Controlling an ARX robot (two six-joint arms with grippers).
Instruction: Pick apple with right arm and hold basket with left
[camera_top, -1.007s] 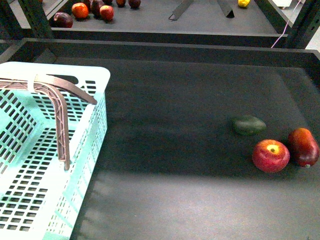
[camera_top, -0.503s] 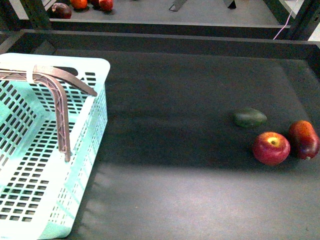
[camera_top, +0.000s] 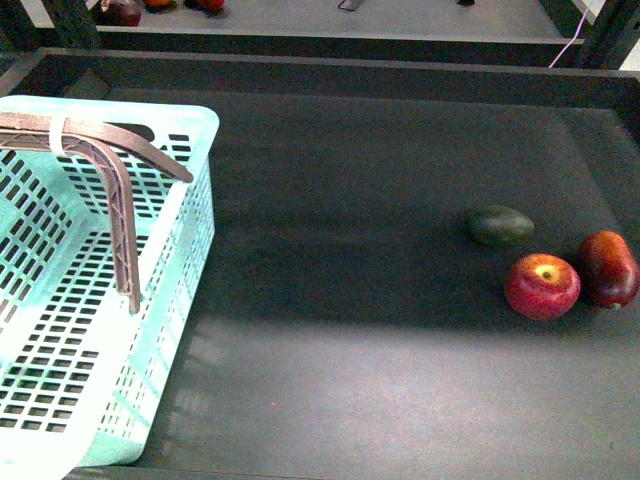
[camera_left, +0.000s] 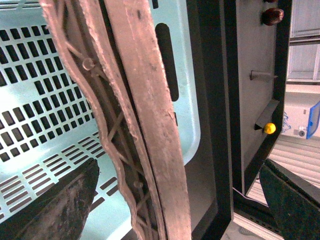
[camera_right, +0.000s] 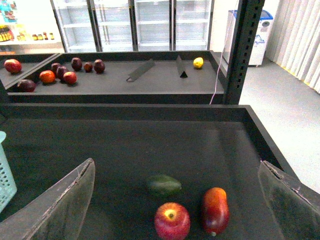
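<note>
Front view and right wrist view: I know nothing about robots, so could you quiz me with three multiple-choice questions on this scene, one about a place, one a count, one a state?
1. Where is the round red apple with the yellow stem patch?
A. Inside a mint-green plastic basket
B. On the dark table, beside the elongated red-orange fruit
C. On the far shelf

2. How many fruits lie on that table?
A. Two
B. Three
C. Five

3. How do the right arm's jaws stand?
A. Shut on the apple
B. Shut on a basket handle
C. Open, holding nothing

Answers:
1 B, it rests on the table next to that fruit.
2 B, there are the apple, the elongated fruit and a dark green oval fruit.
3 C, the right wrist view shows them wide apart, gripping nothing.
</note>
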